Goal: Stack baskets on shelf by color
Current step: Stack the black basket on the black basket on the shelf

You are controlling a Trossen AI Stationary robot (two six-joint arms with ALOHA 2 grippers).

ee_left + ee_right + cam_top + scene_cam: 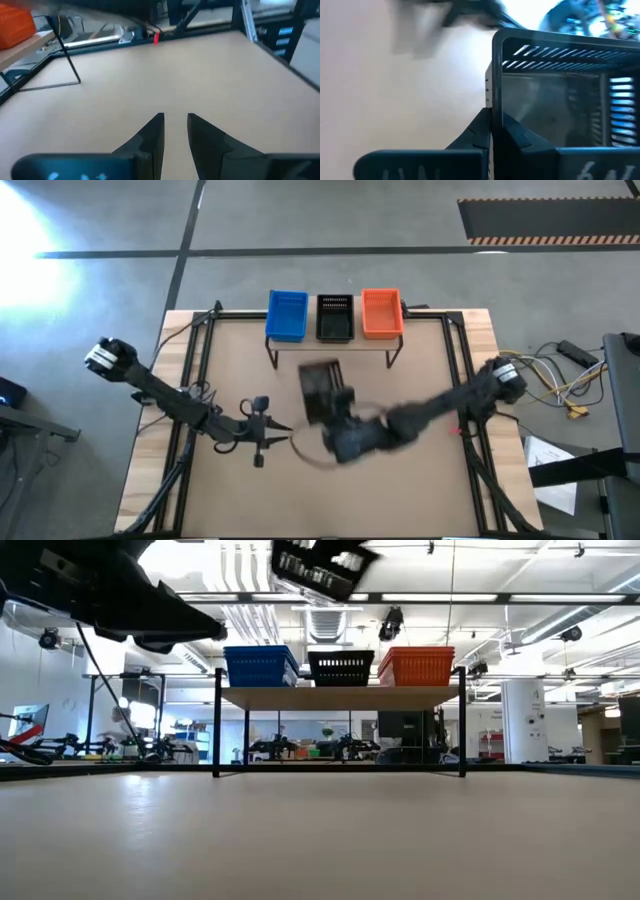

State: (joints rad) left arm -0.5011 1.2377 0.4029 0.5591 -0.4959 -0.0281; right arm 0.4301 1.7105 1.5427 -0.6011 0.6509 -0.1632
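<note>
The shelf (340, 697) stands at the table's far edge with a blue basket (287, 314), a black basket (334, 317) and an orange basket (381, 313) side by side on it. My right gripper (333, 413) is shut on another black basket (320, 388), in the air in front of the shelf. That basket shows tilted at the top of the low view (315, 568). My left gripper (275, 430) hovers over the table's middle left, its fingers (155, 131) a narrow gap apart and empty. My right gripper pinches one wall of the black basket at its rim (491, 107), one finger inside the basket and one outside. The fingers come at it from the table's near right side. The basket is lifted clear of the table and above shelf height, tilted.
The shelf's thin black legs (272, 358) stand on the tabletop. A black frame (200, 340) runs round the table's edges. Cables lie beyond the table's right edge (565, 385). Bare tabletop (320, 840) lies in front of the shelf.
</note>
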